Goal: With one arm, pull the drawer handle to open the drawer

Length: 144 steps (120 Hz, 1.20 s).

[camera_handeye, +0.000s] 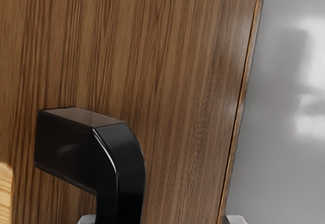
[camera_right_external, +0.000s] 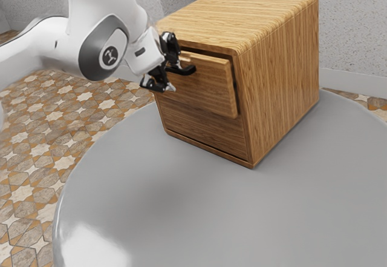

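Observation:
A wooden cabinet (camera_right_external: 272, 67) stands on the round grey table (camera_right_external: 211, 206). Its upper drawer (camera_right_external: 208, 88) sticks out a little from the cabinet face, leaving a dark gap along its top edge. The black drawer handle (camera_right_external: 187, 71) juts from the drawer front on the side toward the arm. My gripper (camera_right_external: 172, 67) comes in from the exterior view's left and is open around that handle. In the wrist view the black handle (camera_handeye: 109, 153) curves off the wood-grain drawer front (camera_handeye: 152, 56) just under my hand.
Below the drawer is a flat lower wooden panel (camera_right_external: 202, 128), flush with the cabinet. The grey tabletop (camera_handeye: 284, 132) spreads wide in front of and beside the cabinet. Patterned floor tiles (camera_right_external: 36, 128) lie beyond the table's edge, and a speckled wall rises behind.

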Tool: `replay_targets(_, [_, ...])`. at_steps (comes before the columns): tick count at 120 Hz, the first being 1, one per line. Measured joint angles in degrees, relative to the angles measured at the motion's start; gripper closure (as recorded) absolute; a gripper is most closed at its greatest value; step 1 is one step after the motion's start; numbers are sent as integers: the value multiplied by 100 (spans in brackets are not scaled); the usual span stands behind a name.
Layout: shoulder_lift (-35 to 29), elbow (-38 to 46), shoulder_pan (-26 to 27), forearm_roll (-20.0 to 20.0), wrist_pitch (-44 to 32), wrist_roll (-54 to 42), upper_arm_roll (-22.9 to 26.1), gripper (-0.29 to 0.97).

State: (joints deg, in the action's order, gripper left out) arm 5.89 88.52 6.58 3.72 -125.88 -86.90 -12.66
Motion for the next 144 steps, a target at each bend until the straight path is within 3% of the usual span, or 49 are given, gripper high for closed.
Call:
replay_targets(16, [-312, 307, 86, 18, -6, 24, -11, 47])
replay_targets(45, [-598, 764, 133, 48, -18, 78, -12, 38])
replay_targets(72, [-820, 999, 140, 74, -27, 122, -18, 46])
replay_targets(92, [-1059, 1307, 142, 123, -21, 155, -16, 34])
replay_targets(104, [-1211, 1465, 148, 198, -26, 179, -24, 43])
replay_targets(144, [-1812, 2067, 18, 393, -12, 266, -20, 48])
